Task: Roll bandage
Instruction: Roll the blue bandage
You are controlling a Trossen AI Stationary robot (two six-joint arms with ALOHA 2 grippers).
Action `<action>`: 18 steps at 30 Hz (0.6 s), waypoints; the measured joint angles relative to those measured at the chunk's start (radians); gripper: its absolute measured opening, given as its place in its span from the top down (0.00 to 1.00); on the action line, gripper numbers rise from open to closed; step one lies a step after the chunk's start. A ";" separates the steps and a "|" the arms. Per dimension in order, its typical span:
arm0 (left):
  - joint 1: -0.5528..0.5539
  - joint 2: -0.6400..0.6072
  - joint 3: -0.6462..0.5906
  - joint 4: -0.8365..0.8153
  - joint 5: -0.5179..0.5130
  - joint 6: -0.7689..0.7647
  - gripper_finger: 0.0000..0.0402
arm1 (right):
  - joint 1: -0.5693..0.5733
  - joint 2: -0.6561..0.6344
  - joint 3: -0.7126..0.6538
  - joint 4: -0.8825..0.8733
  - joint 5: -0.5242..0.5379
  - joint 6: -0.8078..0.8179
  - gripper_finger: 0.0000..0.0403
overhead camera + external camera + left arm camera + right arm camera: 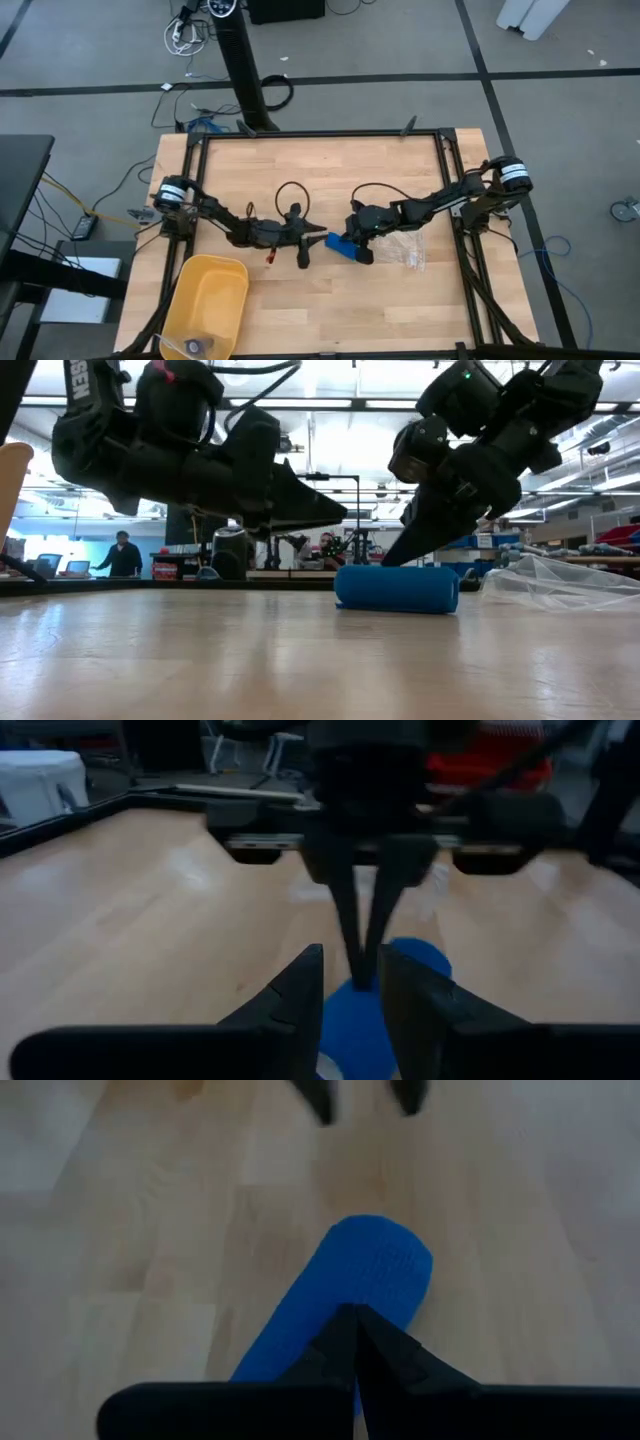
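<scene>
The bandage (341,246), a rolled bright blue cylinder, lies on its side on the wooden table (330,160), just right of centre. The right gripper (357,240) rests on its 3 o'clock end, fingers pressed together; its wrist view shows their tips meeting over the roll. The left gripper (316,238), at 9 o'clock, has its fingers parted, holding nothing. The high view shows the yellow bin (205,303) at 7 o'clock; the plastic bag (405,250) lies at 3 o'clock.

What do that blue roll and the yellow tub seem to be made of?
The bandage looks like soft knitted or woven fabric, matte, with a fine ribbed texture on its rounded end. The yellow bin seems to be moulded plastic: smooth, evenly coloured, with rounded corners, though its finish is hard to judge from above.
</scene>
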 joint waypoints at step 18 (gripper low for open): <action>-0.046 0.005 0.244 -0.569 -0.029 0.211 0.75 | -0.013 0.066 0.002 0.059 0.005 0.001 0.99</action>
